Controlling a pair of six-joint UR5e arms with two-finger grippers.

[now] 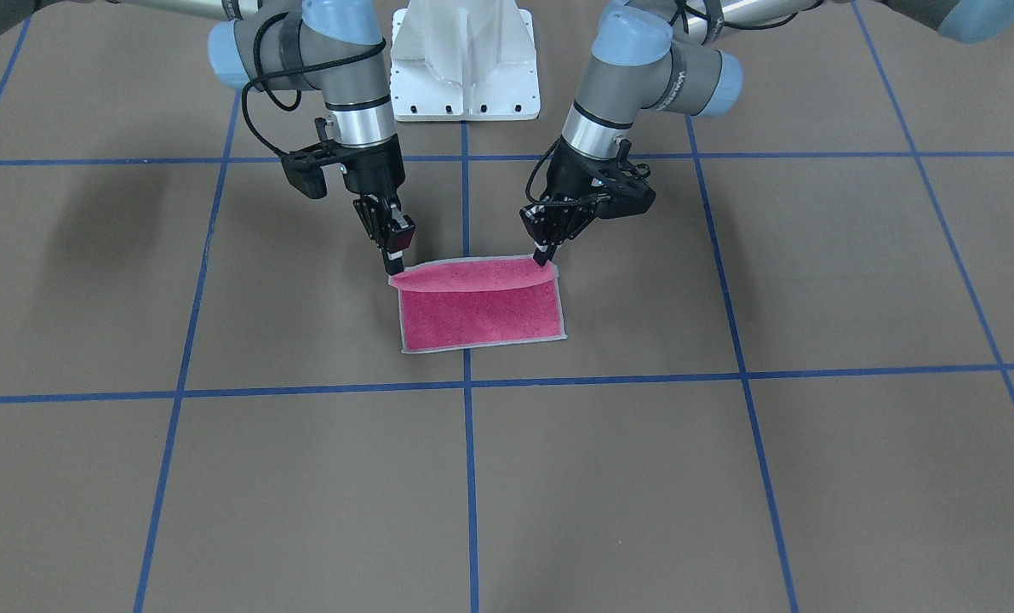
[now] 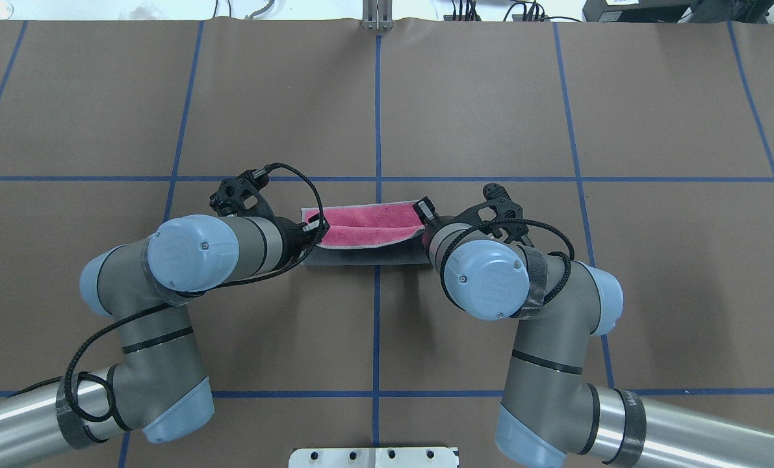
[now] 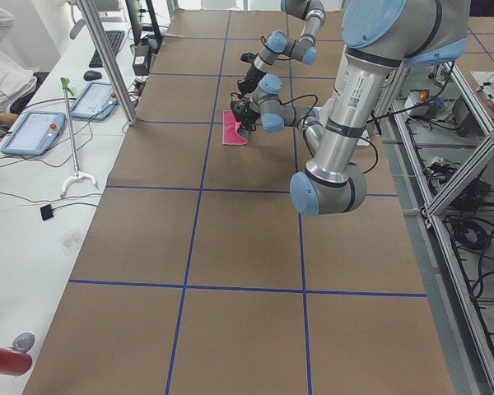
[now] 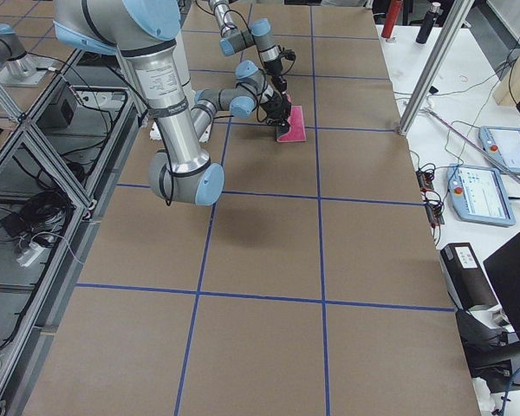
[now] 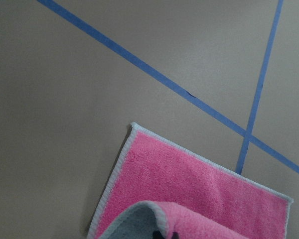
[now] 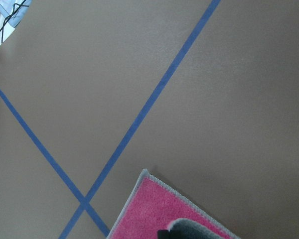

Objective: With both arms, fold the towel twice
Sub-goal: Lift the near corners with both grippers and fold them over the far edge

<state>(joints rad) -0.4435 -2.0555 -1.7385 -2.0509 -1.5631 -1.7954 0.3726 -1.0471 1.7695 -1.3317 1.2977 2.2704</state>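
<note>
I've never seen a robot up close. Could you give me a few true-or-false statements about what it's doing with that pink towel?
1. The left pincer and the right pincer each grip a corner of the towel. True.
2. The towel lies completely flat on the table. False: the edge nearest the robot is lifted and curling over.
3. The towel is pink on both faces. False: the curled-up underside is grey.
4. The towel lies across a blue tape line. True.
</note>
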